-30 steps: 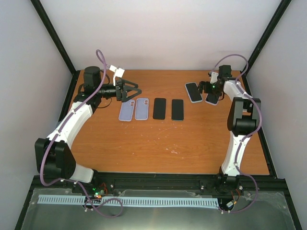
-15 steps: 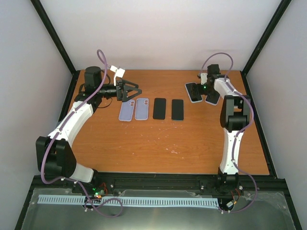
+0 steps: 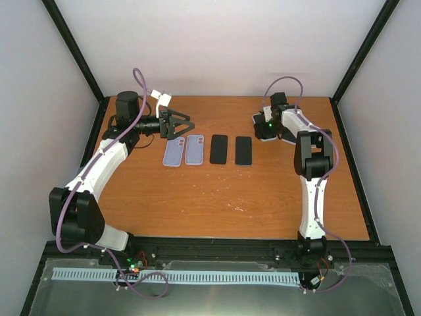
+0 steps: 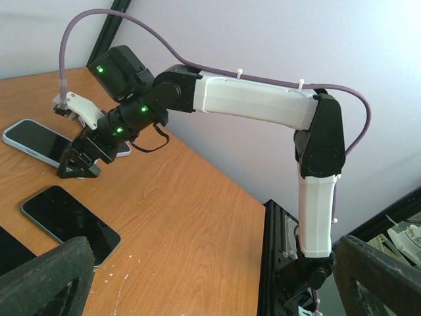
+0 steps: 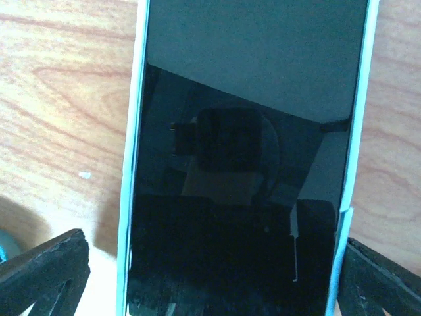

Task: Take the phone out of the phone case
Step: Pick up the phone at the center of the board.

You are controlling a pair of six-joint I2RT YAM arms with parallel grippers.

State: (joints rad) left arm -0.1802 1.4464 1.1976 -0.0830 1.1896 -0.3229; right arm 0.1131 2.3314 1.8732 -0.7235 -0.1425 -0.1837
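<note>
Hovering wide open, the right claw point(image 5: 210, 276) stood just above the phone point(image 5: 250, 131) in its blue case point(image 5: 133, 164). Left of it were two black phones point(image 3: 218, 149), two lilac cases point(image 3: 172, 153) and the left claw point(image 3: 183, 125), also wide.

The phone point(image 5: 243, 151) has a glossy screen, its case point(image 5: 131, 171) smooth plastic, the table point(image 5: 59, 118) matt wood-grain.
</note>
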